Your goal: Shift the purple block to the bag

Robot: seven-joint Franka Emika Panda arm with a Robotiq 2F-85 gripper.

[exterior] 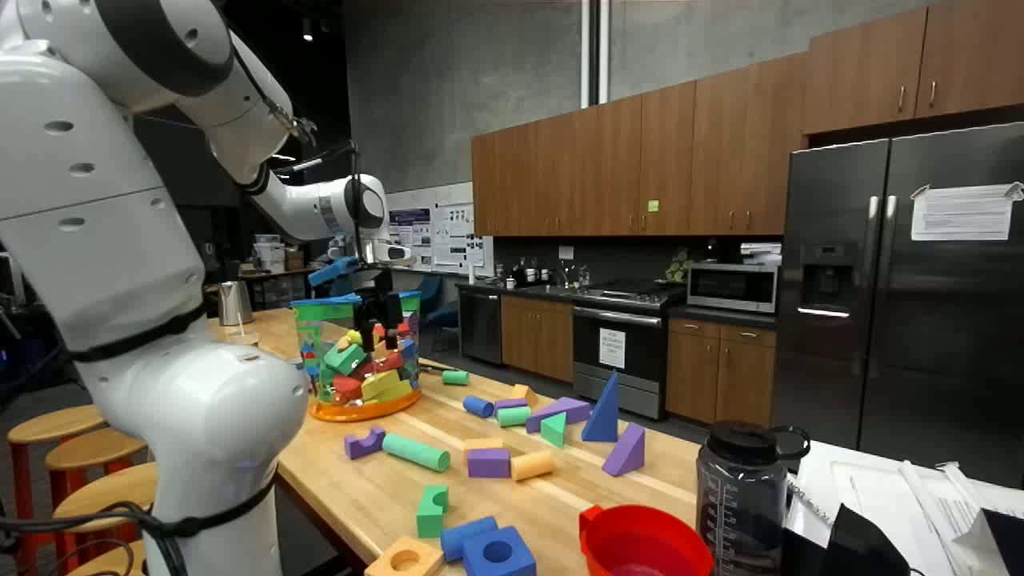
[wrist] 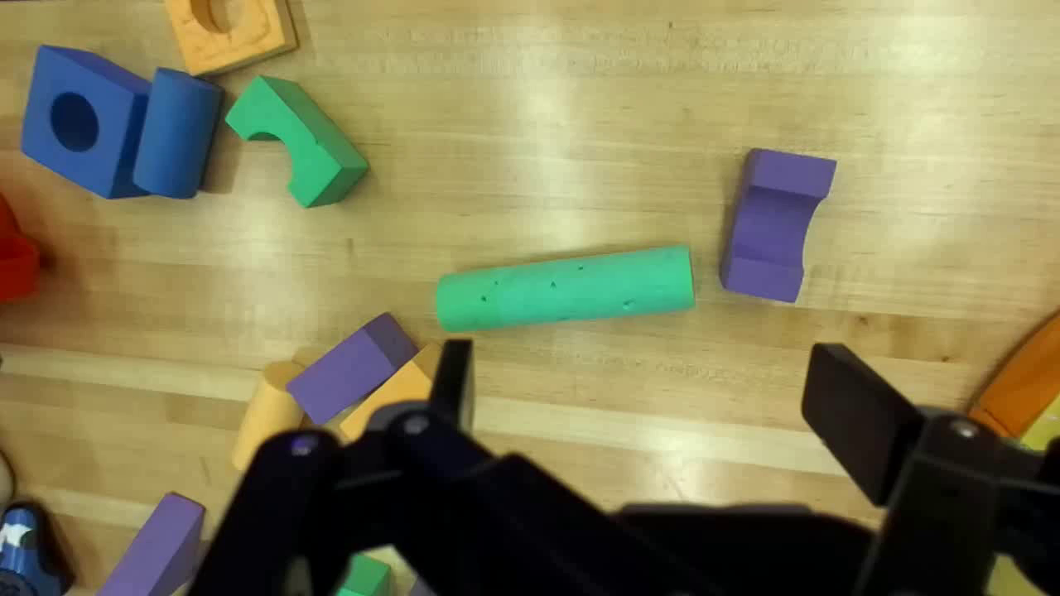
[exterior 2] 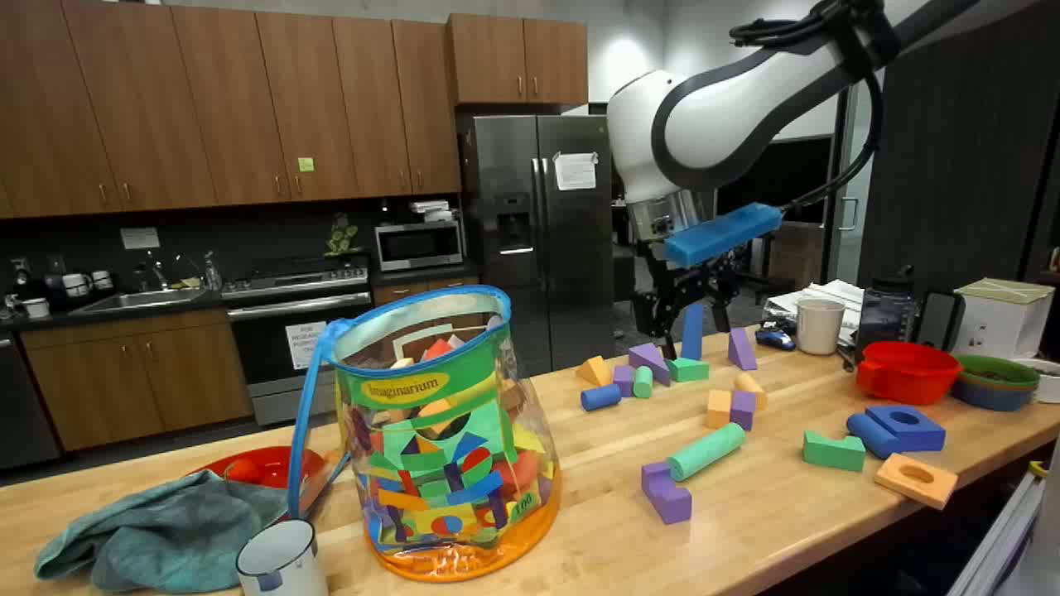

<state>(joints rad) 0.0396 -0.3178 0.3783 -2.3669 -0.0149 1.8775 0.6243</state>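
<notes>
Plainly, in the wrist view our black gripper point(wrist: 639, 379) has its jaws spread wide, holding nothing. We cannot tell which purple block is meant: on the wooden tabletop point(wrist: 530, 190), a purple rectangular block point(wrist: 348, 372) lies at nine o'clock from the jaws, a purple arched block point(wrist: 772, 228) at one. We judge the arched one likelier; its long axis, near twelve to six, runs across their closing line. The orange-based clear plastic bag point(wrist: 1023, 377) stands at three.
</notes>
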